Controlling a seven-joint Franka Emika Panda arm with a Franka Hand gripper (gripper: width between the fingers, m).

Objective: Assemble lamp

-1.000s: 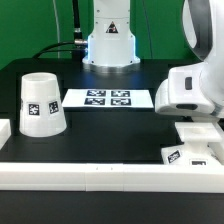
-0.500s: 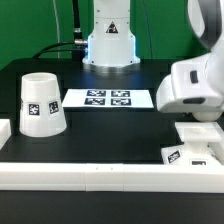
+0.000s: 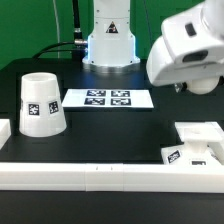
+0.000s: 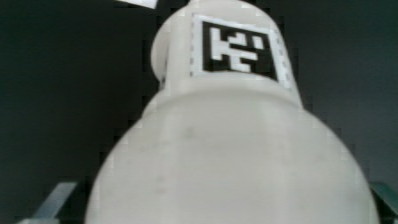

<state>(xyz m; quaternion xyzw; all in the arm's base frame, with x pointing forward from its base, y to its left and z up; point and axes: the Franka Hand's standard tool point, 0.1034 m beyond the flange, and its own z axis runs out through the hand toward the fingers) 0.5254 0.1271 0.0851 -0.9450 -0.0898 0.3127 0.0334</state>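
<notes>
The bulb (image 4: 214, 140) fills the wrist view, its wide round head near the camera and its stem with a black-and-white tag (image 4: 240, 45) pointing away. My gripper (image 4: 217, 208) is shut on the head; grey fingers show on both sides of it. In the exterior view my gripper (image 3: 185, 88) hangs high at the right, above the square base (image 3: 200, 133), and the hand hides most of the bulb. The tapered shade (image 3: 40, 103) stands wide end down at the exterior view's left, well apart from the gripper.
The marker board (image 3: 110, 98) lies flat in the middle of the black table. A long white rail (image 3: 100, 175) runs along the near edge. The arm's white pedestal (image 3: 108, 40) stands at the back.
The hand has risen from just above the base. The shade and base have not moved.
</notes>
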